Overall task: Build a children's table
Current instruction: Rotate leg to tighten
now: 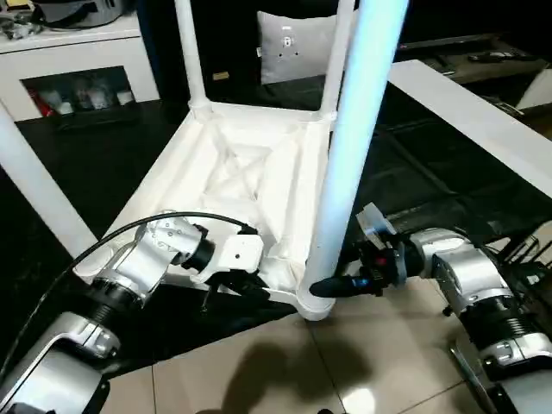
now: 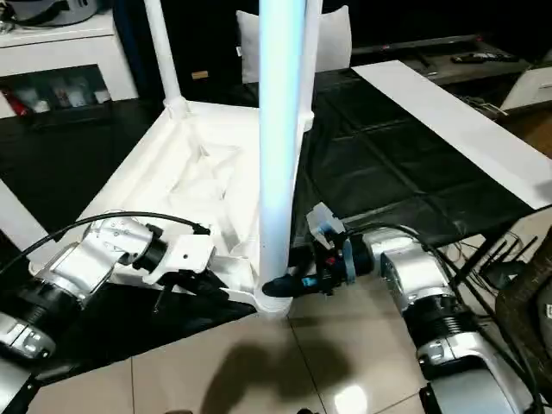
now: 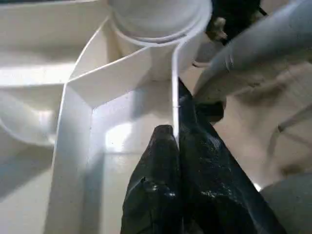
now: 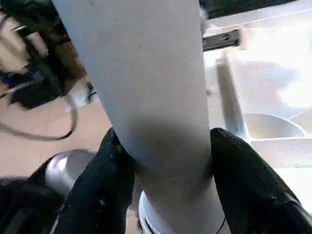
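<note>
The children's table lies upside down on a black mat, its ribbed top (image 1: 250, 172) facing up. Two legs stand in the far sockets, one on the left (image 1: 191, 52) and one on the right (image 1: 339, 52). Another leg (image 1: 39, 185) slants up at picture left. The near right leg (image 1: 349, 155) stands upright in its corner socket (image 1: 315, 306). My right gripper (image 1: 332, 286) is closed around this leg just above the socket, with a finger (image 4: 105, 175) against each side. My left gripper (image 3: 176, 141) is shut on the thin rim wall (image 3: 174, 73) of the top, close to that same corner.
A white cabinet (image 1: 78, 60) with a glass door stands at the back left, and a grey cushion (image 1: 293, 47) lies behind the table. A long white board (image 1: 483, 121) runs along the right. Beige floor tiles (image 1: 285, 371) lie in front, and cables (image 2: 509, 259) at the far right.
</note>
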### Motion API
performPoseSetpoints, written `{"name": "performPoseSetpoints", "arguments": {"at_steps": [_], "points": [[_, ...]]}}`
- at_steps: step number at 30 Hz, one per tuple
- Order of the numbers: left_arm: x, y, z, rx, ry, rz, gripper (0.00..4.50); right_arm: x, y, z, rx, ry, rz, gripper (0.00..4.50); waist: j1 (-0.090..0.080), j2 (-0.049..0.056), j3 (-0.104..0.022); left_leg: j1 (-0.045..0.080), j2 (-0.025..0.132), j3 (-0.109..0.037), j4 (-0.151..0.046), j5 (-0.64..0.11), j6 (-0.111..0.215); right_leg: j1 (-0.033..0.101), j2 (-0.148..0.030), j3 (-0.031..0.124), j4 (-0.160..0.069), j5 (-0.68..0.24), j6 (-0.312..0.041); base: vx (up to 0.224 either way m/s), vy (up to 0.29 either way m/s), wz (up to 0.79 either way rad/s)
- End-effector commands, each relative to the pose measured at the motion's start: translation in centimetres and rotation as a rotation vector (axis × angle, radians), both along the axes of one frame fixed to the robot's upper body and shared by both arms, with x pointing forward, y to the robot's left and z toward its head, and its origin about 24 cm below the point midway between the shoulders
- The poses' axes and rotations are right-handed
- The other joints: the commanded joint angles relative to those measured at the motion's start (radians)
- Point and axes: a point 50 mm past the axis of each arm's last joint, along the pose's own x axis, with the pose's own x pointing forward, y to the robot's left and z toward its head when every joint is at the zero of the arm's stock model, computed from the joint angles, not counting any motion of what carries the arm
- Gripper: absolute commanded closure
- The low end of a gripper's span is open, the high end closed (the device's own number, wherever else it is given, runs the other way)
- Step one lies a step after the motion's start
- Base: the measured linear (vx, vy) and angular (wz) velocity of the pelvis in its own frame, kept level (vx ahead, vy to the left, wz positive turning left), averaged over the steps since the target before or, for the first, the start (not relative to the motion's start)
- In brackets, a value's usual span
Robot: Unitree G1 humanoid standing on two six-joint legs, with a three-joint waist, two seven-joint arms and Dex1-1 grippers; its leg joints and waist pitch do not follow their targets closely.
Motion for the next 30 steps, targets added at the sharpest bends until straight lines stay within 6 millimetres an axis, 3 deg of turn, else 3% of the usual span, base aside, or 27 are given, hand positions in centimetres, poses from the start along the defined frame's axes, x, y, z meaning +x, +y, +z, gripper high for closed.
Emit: {"name": "performPoseSetpoints", "arguments": {"at_steps": [1, 2, 5, 6, 7, 8, 9, 10, 11, 12, 13, 14, 15, 16, 17, 18, 19, 20, 21, 22, 24, 25, 26, 27, 28, 29, 30], "points": [[-0.7, -1.0, -0.9, -0.022, 0.056, 0.024, 4.50, 1.0, 0.4, 0.5, 0.005, -0.043, -0.148, 2.45, -0.009, -0.011, -0.065, -0.024, 0.005, 0.022, -0.067, -0.076, 0.060, 0.075, -0.063, 0.053, -0.076, -0.501, 0.025, 0.000, 0.000, 0.00], [-0.8, -1.2, -1.0, -0.045, 0.066, 0.070, 4.50, 1.5, 0.7, 0.3, -0.001, -0.056, -0.244, 2.47, -0.014, -0.009, -0.061, -0.021, 0.001, 0.024, -0.066, -0.093, 0.057, 0.072, -0.060, 0.049, -0.084, -0.528, 0.037, 0.000, 0.000, 0.00], [-0.9, -1.9, -0.9, -0.104, 0.075, 0.169, 4.50, 2.6, 1.5, 0.1, 0.018, -0.047, -0.423, 2.49, -0.054, -0.003, -0.055, -0.019, -0.008, 0.021, -0.058, -0.164, 0.050, 0.073, -0.052, 0.018, -0.115, -0.612, 0.104, -0.019, 0.005, -0.04], [-0.7, -2.6, -0.8, -0.136, 0.069, 0.232, 4.50, 3.2, 2.3, -0.1, 0.030, -0.032, -0.523, 2.50, -0.075, 0.001, -0.055, -0.022, -0.001, 0.018, -0.056, -0.192, 0.044, 0.078, -0.053, 0.004, -0.121, -0.614, 0.121, 0.000, 0.000, 0.00], [-0.7, -2.6, -0.8, -0.136, 0.069, 0.232, 4.50, 3.2, 2.3, -0.1, 0.030, -0.032, -0.523, 2.51, -0.102, 0.005, -0.052, -0.027, 0.007, 0.010, -0.054, -0.239, 0.049, 0.089, -0.047, -0.021, -0.135, -0.619, 0.150, 0.000, 0.000, 0.00], [-0.5, -3.0, -0.8, -0.155, 0.066, 0.272, 4.50, 3.6, 2.8, -0.2, 0.036, -0.020, -0.582, 2.51, -0.108, 0.015, -0.054, -0.025, 0.021, 0.002, -0.059, -0.266, 0.050, 0.099, -0.051, -0.023, -0.131, -0.604, 0.151, 0.000, 0.000, 0.00], [-0.5, -3.0, -0.8, -0.155, 0.066, 0.272, 4.50, 3.6, 2.8, -0.2, 0.036, -0.020, -0.582, 2.51, -0.114, 0.024, -0.053, -0.027, 0.046, -0.007, -0.072, -0.304, 0.057, 0.108, -0.054, -0.017, -0.116, -0.571, 0.141, 0.000, 0.000, 0.00], [-0.5, -3.0, -0.8, -0.155, 0.066, 0.272, 4.50, 3.6, 2.8, -0.2, 0.036, -0.020, -0.582, 2.52, -0.110, 0.031, -0.048, -0.033, 0.131, -0.052, -0.136, -0.448, 0.060, 0.123, -0.074, 0.067, 0.016, -0.380, 0.063, 0.000, 0.000, 0.00], [-0.2, -3.7, -0.6, -0.180, 0.054, 0.321, 4.50, 4.1, 3.5, -0.5, 0.036, -0.004, -0.667, 2.52, -0.113, 0.017, -0.044, -0.019, 0.123, -0.043, -0.135, -0.472, 0.047, 0.105, -0.080, 0.086, 0.011, -0.349, 0.033, 0.000, 0.000, 0.00], [-0.2, -3.7, -0.6, -0.180, 0.054, 0.321, 4.50, 4.1, 3.5, -0.5, 0.036, -0.004, -0.667, 2.52, -0.124, -0.018, -0.032, 0.012, 0.002, 0.010, -0.065, -0.414, 0.020, 0.046, -0.070, 0.053, -0.103, -0.613, 0.064, 0.000, 0.000, 0.00], [0.7, -4.7, -0.4, -0.217, 0.019, 0.405, 4.50, 5.0, 4.6, -0.8, 0.049, 0.032, -0.818, 2.52, -0.120, -0.028, -0.028, 0.040, -0.055, 0.036, -0.010, -0.337, 0.028, 0.009, -0.062, 0.011, -0.141, -0.783, 0.122, 0.000, 0.000, 0.00], [1.1, -5.1, -0.3, -0.229, 0.005, 0.435, 4.50, 5.2, 5.1, -0.9, 0.053, 0.045, -0.866, 2.52, -0.134, -0.032, -0.040, 0.002, -0.070, 0.043, 0.005, -0.251, 0.065, 0.041, -0.064, -0.019, -0.144, -0.874, 0.201, -0.026, -0.023, -0.28], [1.4, -5.5, -0.1, -0.240, -0.009, 0.464, 4.50, 5.4, 5.6, -1.0, 0.055, 0.058, -0.911, 2.52, -0.141, -0.016, -0.044, -0.013, -0.052, 0.031, 0.001, -0.245, 0.075, 0.061, -0.047, -0.057, -0.166, -0.850, 0.247, -0.026, -0.023, -0.28], [1.8, -5.9, 0.1, -0.246, -0.029, 0.504, 4.50, 5.6, 6.4, -1.1, 0.061, 0.071, -0.964, 2.17, -0.132, 0.046, -0.064, -0.067, 0.075, -0.040, -0.059, -0.269, 0.095, 0.152, -0.076, -0.012, -0.047, -0.515, 0.193, -0.003, 0.020, -0.30], [2.3, -6.2, 0.3, -0.243, -0.056, 0.535, 4.50, 5.6, 7.2, -1.0, 0.078, 0.072, -0.992, 1.96, -0.123, 0.053, -0.061, -0.066, 0.146, -0.075, -0.102, -0.298, 0.105, 0.137, -0.088, 0.062, 0.065, -0.334, 0.105, 0.000, 0.000, 0.00], [2.3, -6.2, 0.3, -0.240, -0.061, 0.539, 4.50, 5.6, 7.3, -1.0, 0.081, 0.070, -0.990, 1.96, -0.135, 0.020, -0.044, -0.022, 0.128, -0.062, -0.116, -0.348, 0.076, 0.077, -0.091, 0.109, 0.052, -0.193, -0.006, 0.000, 0.000, 0.00], [2.7, -6.0, 0.4, -0.226, -0.087, 0.554, 4.50, 5.5, 7.6, -0.9, 0.091, 0.056, -0.983, 1.74, -0.132, 0.002, -0.038, -0.023, 0.049, -0.024, -0.078, -0.370, 0.042, 0.073, -0.082, 0.091, -0.027, -0.371, 0.018, 0.000, 0.000, 0.00], [2.7, -6.0, 0.4, -0.225, -0.089, 0.556, 4.50, 5.5, 7.7, -0.8, 0.092, 0.055, -0.983, 1.74, -0.121, -0.027, -0.026, 0.044, -0.085, 0.047, 0.031, -0.278, 0.044, -0.015, -0.061, 0.020, -0.133, -0.841, 0.156, 0.000, 0.000, 0.00], [3.1, -5.5, 0.5, -0.198, -0.125, 0.584, 4.50, 5.3, 7.8, -0.6, 0.114, 0.027, -0.965, 1.68, -0.116, -0.035, -0.044, -0.032, -0.084, 0.036, 0.015, -0.193, 0.090, 0.064, -0.069, 0.021, -0.122, -0.875, 0.232, 0.000, 0.000, 0.00], [3.3, -5.0, 0.5, -0.180, -0.141, 0.592, 4.50, 5.1, 7.5, -0.4, 0.131, -0.001, -0.942, 1.59, -0.105, -0.011, -0.065, -0.050, -0.064, 0.023, -0.015, -0.135, 0.102, 0.080, -0.049, 0.018, -0.118, -0.722, 0.275, 0.017, -0.007, -0.25], [3.4, -4.7, 0.4, -0.169, -0.150, 0.598, 4.50, 4.9, 7.3, -0.3, 0.140, -0.018, -0.933, 1.43, -0.095, 0.007, -0.070, -0.044, -0.027, 0.006, -0.037, -0.071, 0.111, 0.082, -0.043, 0.020, -0.112, -0.539, 0.227, 0.000, 0.000, 0.00], [3.6, -4.0, 0.3, -0.134, -0.186, 0.595, 4.50, 4.5, 6.5, -0.2, 0.152, -0.059, -0.912, 1.33, -0.089, 0.013, -0.072, -0.036, 0.001, -0.005, -0.048, -0.008, 0.110, 0.080, -0.049, 0.030, -0.095, -0.401, 0.141, 0.000, 0.000, 0.00], [3.6, -4.0, 0.3, -0.134, -0.186, 0.595, 4.50, 4.5, 6.5, -0.2, 0.152, -0.059, -0.912, 1.24, -0.087, 0.007, -0.063, -0.027, 0.003, 0.003, -0.056, -0.035, 0.106, 0.066, -0.049, 0.038, -0.093, -0.386, 0.071, 0.000, 0.000, 0.00], [3.8, -3.6, 0.4, -0.118, -0.202, 0.592, 4.50, 4.2, 6.1, -0.2, 0.155, -0.082, -0.903, 1.24, -0.091, -0.002, -0.056, -0.031, -0.018, 0.014, -0.056, -0.082, 0.092, 0.069, -0.040, 0.028, -0.102, -0.464, 0.064, 0.000, 0.000, 0.00], [4.3, -2.7, 0.6, -0.088, -0.245, 0.608, 4.50, 3.3, 5.0, -0.2, 0.148, -0.137, -0.876, 1.14, -0.089, 0.002, -0.057, -0.035, -0.018, 0.012, -0.058, -0.093, 0.095, 0.075, -0.042, 0.026, -0.107, -0.487, 0.078, 0.000, 0.000, 0.00], [4.3, -2.7, 0.6, -0.088, -0.245, 0.608, 4.50, 3.3, 5.0, -0.2, 0.148, -0.137, -0.876, 0.95, -0.084, 0.005, -0.060, -0.031, -0.013, 0.011, -0.059, -0.090, 0.098, 0.072, -0.044, 0.028, -0.107, -0.483, 0.081, 0.000, 0.000, 0.00], [4.5, -2.2, 0.8, -0.078, -0.264, 0.615, 4.50, 2.7, 4.5, -0.2, 0.153, -0.120, -0.852, 0.89, -0.085, 0.003, -0.056, -0.036, -0.009, 0.008, -0.062, -0.090, 0.101, 0.075, -0.042, 0.026, -0.110, -0.474, 0.084, 0.000, 0.000, 0.00]]}}
